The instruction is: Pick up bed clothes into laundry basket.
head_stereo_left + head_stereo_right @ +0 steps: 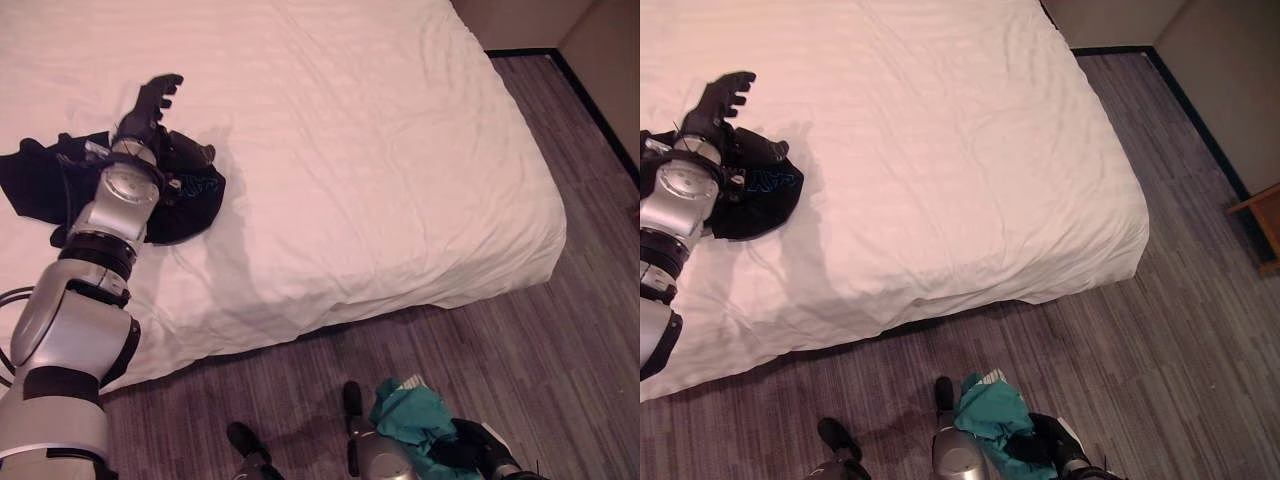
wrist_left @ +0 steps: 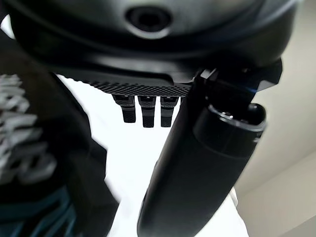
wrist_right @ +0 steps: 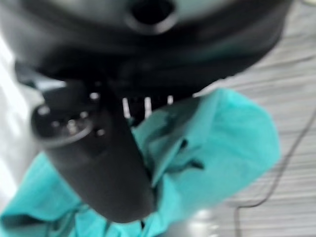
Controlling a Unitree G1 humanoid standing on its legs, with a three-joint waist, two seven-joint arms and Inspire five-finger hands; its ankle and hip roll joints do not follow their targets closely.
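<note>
My left arm (image 1: 95,260) was silver-grey in rounded segments, banded with black rings and a round silver wrist cap. My left hand (image 1: 150,100) and right hand (image 3: 94,163) were dark, with ribbed fingers.

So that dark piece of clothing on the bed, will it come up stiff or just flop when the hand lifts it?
Probably floppy: the dark garment lies crumpled in soft folds on the white bed. It likely drapes and trails, since it spreads wide under the left hand. The teal cloth bunched in the right hand suggests similar cloth gathers easily.
</note>
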